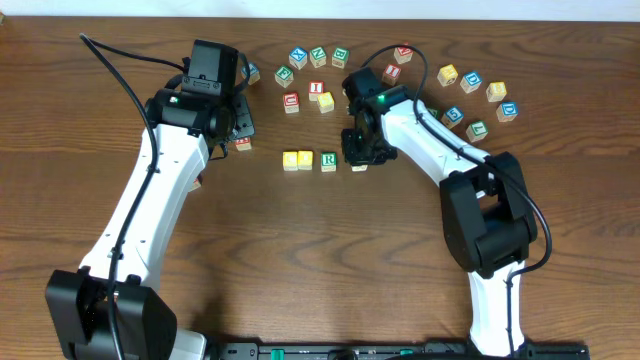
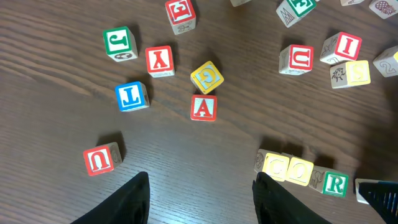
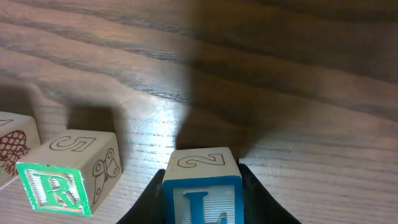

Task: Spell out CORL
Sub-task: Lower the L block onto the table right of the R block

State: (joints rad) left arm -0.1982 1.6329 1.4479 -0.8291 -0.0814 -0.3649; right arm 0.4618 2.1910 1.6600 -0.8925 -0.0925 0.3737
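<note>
A row of blocks lies mid-table: yellow C [image 1: 290, 160], yellow O [image 1: 305, 160], green R [image 1: 329, 161]. The left wrist view shows them too: C [image 2: 275, 166], O [image 2: 300, 172], R [image 2: 335, 183]. My right gripper [image 1: 360, 152] is shut on a blue L block [image 3: 202, 186], low over the table just right of the R block [image 3: 68, 180]; a gap shows between them. The L block also peeks out in the overhead view [image 1: 360, 167]. My left gripper [image 2: 202, 199] is open and empty, above bare wood left of the row.
Loose letter blocks lie behind the row [image 1: 316, 90] and at the back right [image 1: 470, 80]. Below the left wrist are a red A [image 2: 204, 107], a yellow G [image 2: 207, 77], a blue block [image 2: 132, 96] and a red U [image 2: 99, 159].
</note>
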